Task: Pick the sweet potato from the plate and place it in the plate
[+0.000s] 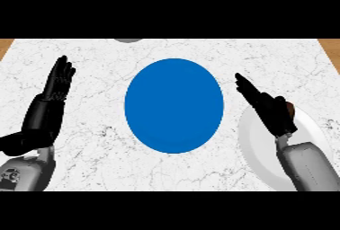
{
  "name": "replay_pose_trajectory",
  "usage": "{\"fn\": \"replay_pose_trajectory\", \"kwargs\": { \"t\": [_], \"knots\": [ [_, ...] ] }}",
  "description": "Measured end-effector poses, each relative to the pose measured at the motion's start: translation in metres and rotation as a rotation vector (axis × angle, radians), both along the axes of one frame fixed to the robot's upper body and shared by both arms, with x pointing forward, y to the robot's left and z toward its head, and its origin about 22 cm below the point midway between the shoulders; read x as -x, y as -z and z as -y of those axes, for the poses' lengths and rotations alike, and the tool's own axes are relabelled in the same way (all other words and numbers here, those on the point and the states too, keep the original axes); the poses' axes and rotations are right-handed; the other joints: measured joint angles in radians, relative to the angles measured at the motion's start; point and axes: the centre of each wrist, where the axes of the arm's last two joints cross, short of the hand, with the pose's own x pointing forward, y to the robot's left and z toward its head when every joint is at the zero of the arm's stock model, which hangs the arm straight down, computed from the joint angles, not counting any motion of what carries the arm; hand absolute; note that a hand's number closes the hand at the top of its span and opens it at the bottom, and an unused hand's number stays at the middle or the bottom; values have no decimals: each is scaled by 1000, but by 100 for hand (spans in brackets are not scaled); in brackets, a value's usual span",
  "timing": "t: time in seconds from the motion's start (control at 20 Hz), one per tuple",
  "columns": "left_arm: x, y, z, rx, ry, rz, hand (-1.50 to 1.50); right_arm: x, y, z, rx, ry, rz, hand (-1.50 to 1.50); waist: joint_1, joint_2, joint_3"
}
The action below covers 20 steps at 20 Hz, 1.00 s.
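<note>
While our left hand rests open, our right hand holds its fingers straight above the round white plate.

Sweet potato mostly behind right hand (brown sliver only); grey shape partly beyond top edge.

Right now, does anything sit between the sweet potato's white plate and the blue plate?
Nothing visible does. Only a strip of counter separates the white plate from the blue plate. The right hand hangs over the white plate, hiding most of the sweet potato; only a brown sliver shows beside it.
</note>
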Motion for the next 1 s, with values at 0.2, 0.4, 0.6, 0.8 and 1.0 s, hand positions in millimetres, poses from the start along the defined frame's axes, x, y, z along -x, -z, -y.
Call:
{"fn": "replay_pose_trajectory", "kwargs": {
  "t": [0.2, 0.4, 0.6, 0.8, 1.0],
  "knots": [
    [-1, 19, -5, 16, -38, -135, 0, -13, -16, 49, 29, 73, -9, 150, 18, -17, 5],
    [5, 38, -17, 34, -91, -300, 0, -18, -59, 104, 329, 110, 40, -150, 29, -19, -5],
    [12, 54, -26, 78, -128, -425, 0, -1, -56, 151, 349, 351, 184, -150, 8, -26, 5],
    [10, 54, -25, 93, -124, -481, 0, 24, -33, 186, 377, 340, 191, -150, 20, -29, 7],
    [9, 56, -21, 98, -121, -509, 0, 36, -32, 195, 494, 268, 155, -150, 26, -31, 8]
  ]
}}
